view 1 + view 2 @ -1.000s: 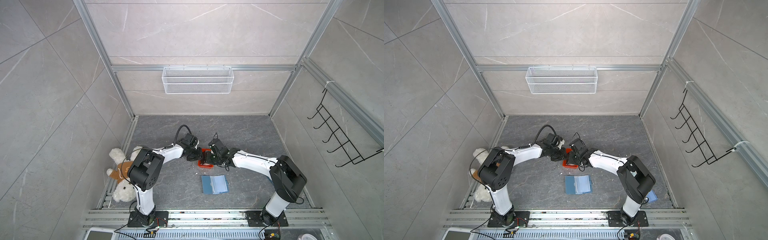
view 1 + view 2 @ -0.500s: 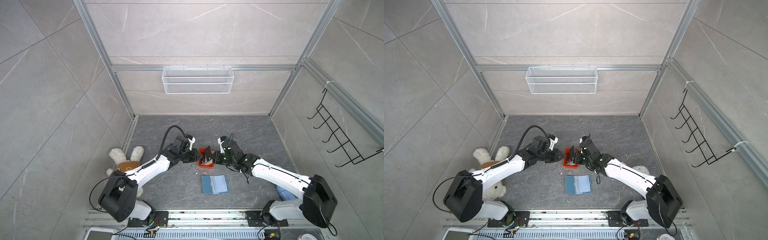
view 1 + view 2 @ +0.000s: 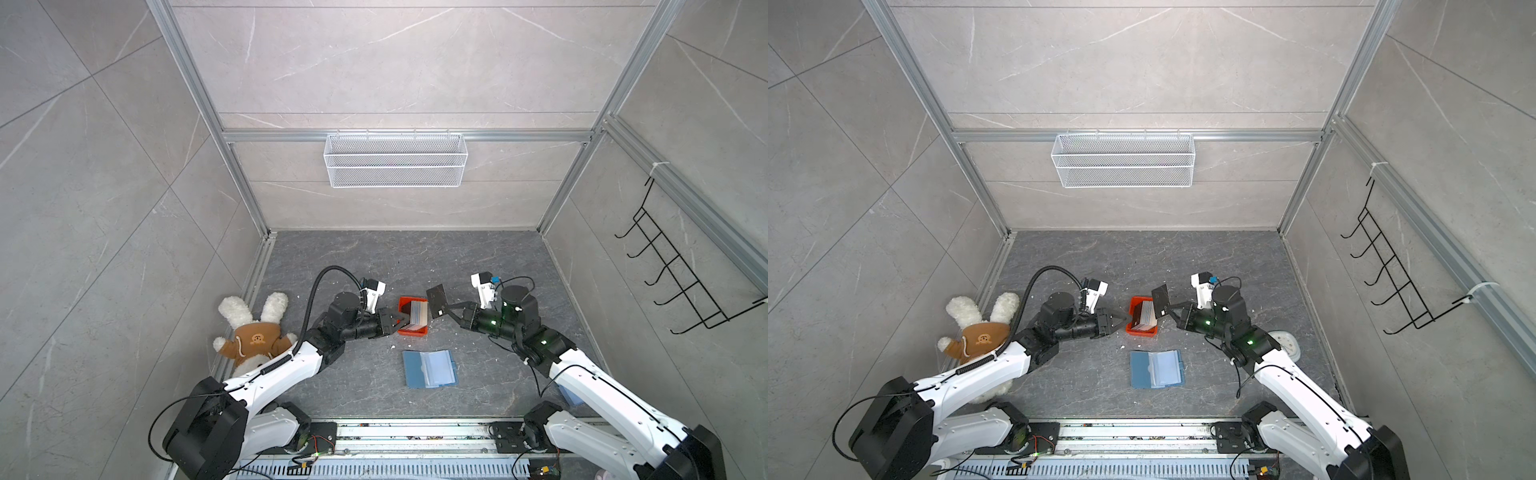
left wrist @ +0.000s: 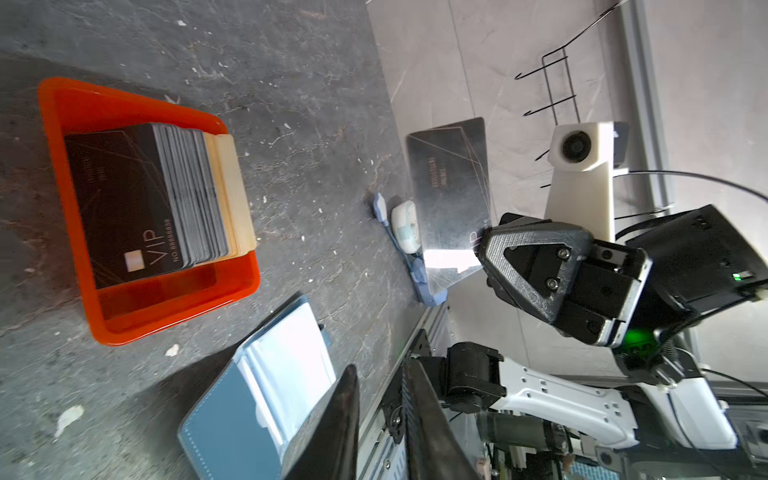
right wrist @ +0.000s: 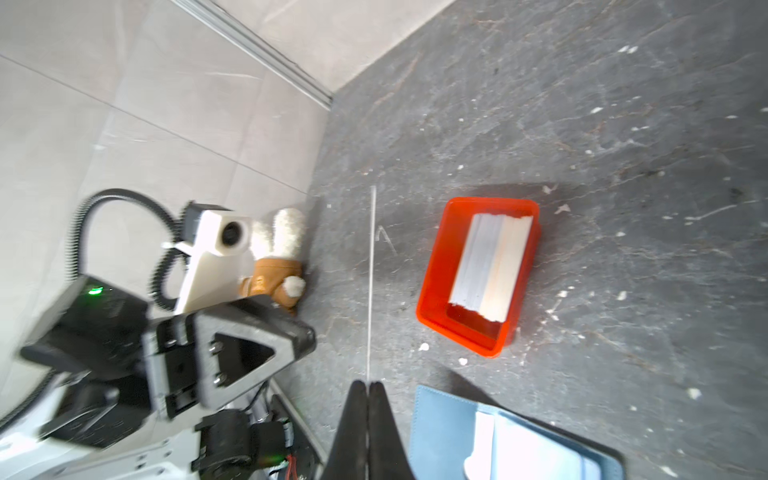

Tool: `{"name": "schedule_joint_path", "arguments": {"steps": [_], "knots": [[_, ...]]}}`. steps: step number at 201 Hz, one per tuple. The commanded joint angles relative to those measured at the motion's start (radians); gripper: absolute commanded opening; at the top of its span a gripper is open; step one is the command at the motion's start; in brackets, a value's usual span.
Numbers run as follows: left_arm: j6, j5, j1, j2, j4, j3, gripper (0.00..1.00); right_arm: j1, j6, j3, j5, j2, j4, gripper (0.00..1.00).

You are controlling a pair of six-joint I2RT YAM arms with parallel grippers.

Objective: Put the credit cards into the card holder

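Right hand [image 3: 446, 309] clamped on one card [image 3: 436, 299], held up mid-frame. Left hand [image 3: 400, 321] slightly parted, empty. Other credit cards [image 3: 417, 313] stacked in orange tray [image 3: 411, 332]. Card holder [image 3: 430, 369] lies open below centre, pockets look unfilled. Nearly everything left.

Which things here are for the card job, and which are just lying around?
For the job: stack of dark thin cards in the small orange plastic tray; single dark card held up; open blue leather-like wallet.
Lying about: white plush bunny; white wire basket; black wire hooks.
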State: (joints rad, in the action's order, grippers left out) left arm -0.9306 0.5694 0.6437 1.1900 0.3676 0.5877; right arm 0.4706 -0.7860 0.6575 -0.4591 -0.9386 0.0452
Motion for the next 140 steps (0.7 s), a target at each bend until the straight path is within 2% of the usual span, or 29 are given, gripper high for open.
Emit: {"name": "schedule_joint_path", "arguments": {"steps": [1,46,140], "knots": [[-0.061,0.044,0.025,-0.019,0.183,0.014,0.23,-0.036,-0.077,-0.034,-0.172,0.053,-0.116,0.0],[-0.084,0.058,0.085,0.019,0.254,0.06,0.23,-0.067,-0.185,-0.09,-0.267,0.095,-0.245,0.0],[-0.112,0.046,0.109,0.057,0.31,0.095,0.23,-0.069,-0.191,-0.104,-0.289,0.11,-0.254,0.0]]}}
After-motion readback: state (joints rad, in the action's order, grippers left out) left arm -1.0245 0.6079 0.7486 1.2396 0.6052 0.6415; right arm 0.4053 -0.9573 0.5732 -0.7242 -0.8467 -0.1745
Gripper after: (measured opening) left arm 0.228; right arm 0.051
